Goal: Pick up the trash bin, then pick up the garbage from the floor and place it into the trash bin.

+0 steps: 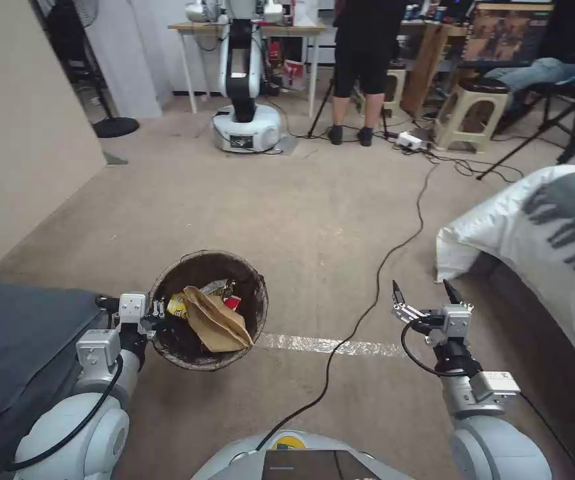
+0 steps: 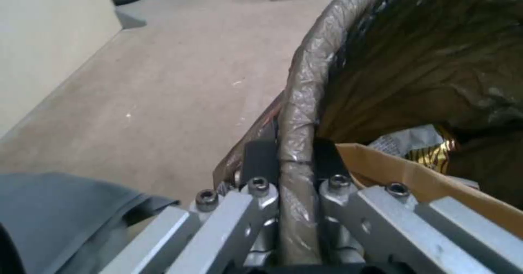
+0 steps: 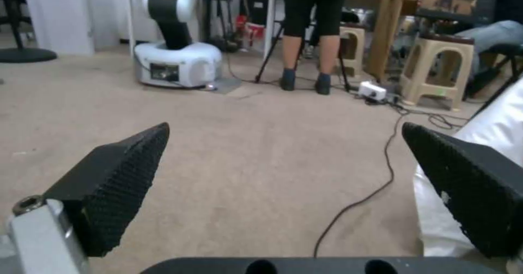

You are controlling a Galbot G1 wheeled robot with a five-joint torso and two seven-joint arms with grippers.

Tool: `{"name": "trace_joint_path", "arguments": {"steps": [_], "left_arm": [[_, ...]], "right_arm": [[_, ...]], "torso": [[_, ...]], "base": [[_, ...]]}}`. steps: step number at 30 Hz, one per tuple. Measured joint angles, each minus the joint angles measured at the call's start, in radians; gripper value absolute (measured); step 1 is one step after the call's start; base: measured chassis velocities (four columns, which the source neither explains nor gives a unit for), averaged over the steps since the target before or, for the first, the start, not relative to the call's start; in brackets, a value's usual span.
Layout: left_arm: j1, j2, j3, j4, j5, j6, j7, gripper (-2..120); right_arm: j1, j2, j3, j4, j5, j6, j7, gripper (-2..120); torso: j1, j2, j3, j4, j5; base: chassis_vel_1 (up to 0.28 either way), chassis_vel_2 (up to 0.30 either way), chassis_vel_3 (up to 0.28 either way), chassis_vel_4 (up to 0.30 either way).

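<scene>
trash bin (image 1: 208, 308): 1 | brown paper bag (image 1: 217, 321): 1 | stools (image 1: 468, 115): 2

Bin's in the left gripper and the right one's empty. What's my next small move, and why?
Probably turn the base or head to look for more litter. The left gripper is clamped on the trash bin rim, with the brown paper bag and wrappers already inside. The right gripper hangs open over bare carpet, near a black cable and the white bedding.

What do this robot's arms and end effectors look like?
Both arms are rounded silver-white shells with looping black cables. The left end effector and right end effector are bare bolted metal linkages. The right's fingers carry pointed black pads with dimpled texture.
</scene>
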Motion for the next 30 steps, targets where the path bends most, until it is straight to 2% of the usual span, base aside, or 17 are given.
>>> {"name": "trace_joint_path", "arguments": {"steps": [5, 9, 17, 20, 25, 30], "left_arm": [[0.000, -0.001, -0.003, 0.000, -0.001, 0.000, -0.001, 3], [-0.001, -0.001, -0.009, 0.000, -0.017, 0.009, -0.017, 3], [-0.041, 0.006, -0.010, 0.000, -0.168, 0.091, -0.144, 3], [-0.055, 0.010, -0.009, 0.004, -0.186, 0.101, -0.165, 3], [-0.086, 0.014, -0.005, 0.039, -0.274, 0.122, -0.241, 3], [-0.124, 0.017, -0.002, 0.101, -0.310, 0.122, -0.263, 3]], "right_arm": [[0.003, -0.001, 0.003, 0.000, 0.003, -0.007, 0.002, 100], [0.010, -0.001, -0.001, 0.000, 0.003, -0.015, 0.003, 100], [0.014, 0.001, -0.020, 0.004, 0.002, -0.030, 0.010, 100], [0.014, -0.001, -0.023, 0.006, 0.001, -0.035, 0.012, 100], [0.019, -0.007, -0.027, 0.011, 0.001, -0.052, 0.018, 100], [0.024, -0.005, -0.042, 0.014, -0.008, -0.066, 0.025, 100]], "torso": [[0.000, 0.000, 0.000, -0.0011, 0.0000], [0.000, 0.000, 0.000, -0.0006, 0.0000], [0.000, 0.000, 0.000, -0.0006, -0.0001], [0.000, 0.000, 0.000, -0.0007, 0.0001], [0.000, 0.000, 0.000, -0.0006, -0.0001], [0.000, 0.000, 0.000, -0.0006, -0.0001]], "base": [[0.010, 0.006, 0.007, 0.009], [0.000, 0.000, 0.000, 0.000], [0.000, 0.000, 0.000, 0.000], [0.000, 0.000, 0.000, 0.000], [0.000, 0.000, 0.000, 0.000], [0.000, 0.000, 0.000, 0.000]]}}
